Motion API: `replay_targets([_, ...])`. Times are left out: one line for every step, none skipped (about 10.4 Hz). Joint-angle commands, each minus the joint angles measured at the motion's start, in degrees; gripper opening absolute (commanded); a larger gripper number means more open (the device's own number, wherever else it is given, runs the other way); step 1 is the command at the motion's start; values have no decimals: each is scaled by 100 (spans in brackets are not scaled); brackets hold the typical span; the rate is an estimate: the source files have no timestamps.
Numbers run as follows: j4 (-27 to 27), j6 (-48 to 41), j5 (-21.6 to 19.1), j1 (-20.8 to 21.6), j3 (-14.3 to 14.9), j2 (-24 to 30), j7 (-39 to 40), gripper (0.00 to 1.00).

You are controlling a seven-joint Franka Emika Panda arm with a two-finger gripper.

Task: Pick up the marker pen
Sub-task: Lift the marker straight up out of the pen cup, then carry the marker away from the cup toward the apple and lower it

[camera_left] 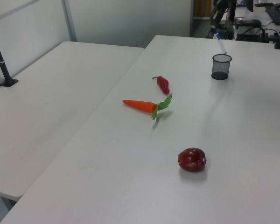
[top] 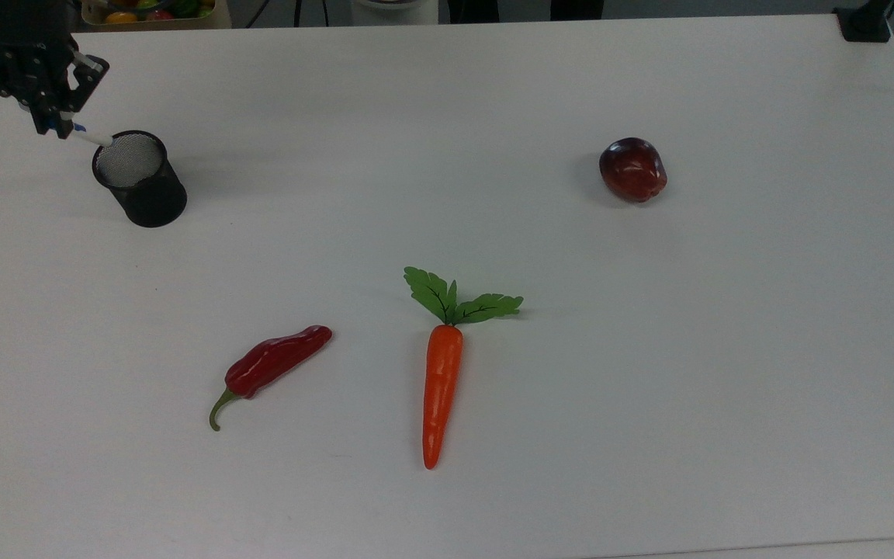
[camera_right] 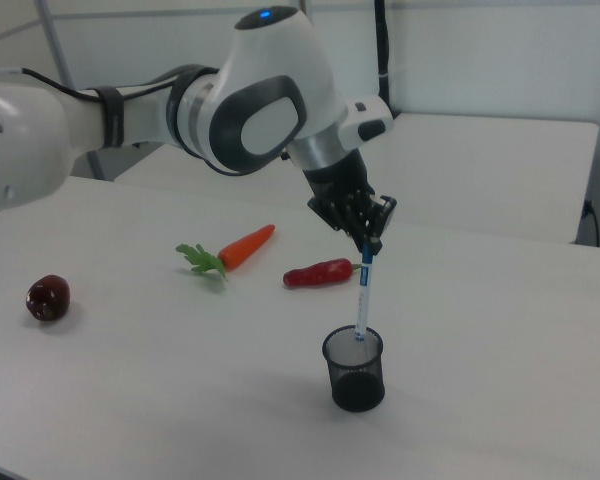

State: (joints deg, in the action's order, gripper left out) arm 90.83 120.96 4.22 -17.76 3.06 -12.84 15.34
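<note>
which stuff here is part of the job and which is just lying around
Job:
- marker, held at its capped top
- claw, shut on it
- mesh cup, the marker's lower end just at its rim

Lying about:
- carrot
- chili
- apple

White glossy arm (camera_right: 180, 110), grey joints, black fingers (camera_right: 372, 232).

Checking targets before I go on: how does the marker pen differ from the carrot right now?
The marker pen is slim, white with blue marks; the carrot is thicker and orange with green leaves. The marker pen hangs near upright from the gripper, its tip at the mesh cup; the carrot lies flat on the table. Both are elongated.
</note>
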Motion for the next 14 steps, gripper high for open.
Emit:
replay_targets([-22,-178,-26,106,-76,351,-301,4])
replay_targets([22,-196,-26,263,-121,413,-573,4])
replay_targets([22,-266,-26,552,-121,422,-906,4])
replay_targets([83,-371,-26,824,-121,423,-1231,4])
replay_targets([162,-468,-26,1123,-130,423,-1478,4])
replay_targets([206,-634,-26,1387,-130,396,-1690,4])
replay_targets([302,-766,-26,1642,-130,396,-1901,4])
replay_targets([408,-820,-26,1888,-130,379,-2085,4])
replay_targets([557,-829,-26,2099,-165,370,-2261,4])
replay_targets([697,-907,-35,2258,-226,361,-2376,4])
replay_targets([777,-1065,-35,2347,-331,335,-2421,4])
replay_targets([821,-1205,-35,2365,-445,265,-2421,4])
replay_targets([909,-1250,-35,2365,-611,238,-2421,4])
replay_targets([936,-1251,-35,2365,-665,116,-2430,4])
